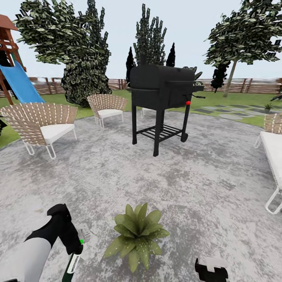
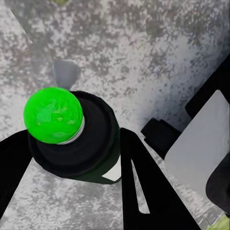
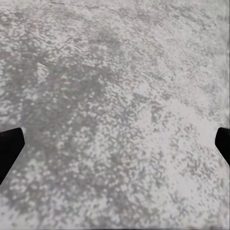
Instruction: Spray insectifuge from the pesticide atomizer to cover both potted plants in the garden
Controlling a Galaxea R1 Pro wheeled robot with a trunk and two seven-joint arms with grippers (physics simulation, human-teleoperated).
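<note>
The pesticide atomizer (image 1: 73,264) is clamped in the left gripper (image 1: 74,250); in the left wrist view the dark bottle with its bright green cap (image 2: 52,115) is seen seated between the two black fingers (image 2: 143,187), both touching its body. The bottle hangs below the gripper, white-banded dark green end down, over the grey paved patio (image 1: 196,176). Two potted plants are seen, one far off at the right, the other just to the right of the left gripper and a little ahead of it, not touching. The right gripper (image 3: 115,143) is spread wide and holds nothing, only bare paving between its tips; its body (image 1: 211,270) is well apart from the plant on the far side. Judged step: spraying this rosette. For good coverage the nozzle should be brought over the rosette's centre and aimed at the leaves, grip kept firm so the bottle is not tilted out. Which way the nozzle faces cannot be told. Count: one atomizer, two task plants in view, three woven chairs (image 1: 43,125), part of one white lounger (image 1: 274,156), one black grill (image 1: 162,88), one blue slide (image 1: 19,84).
</note>
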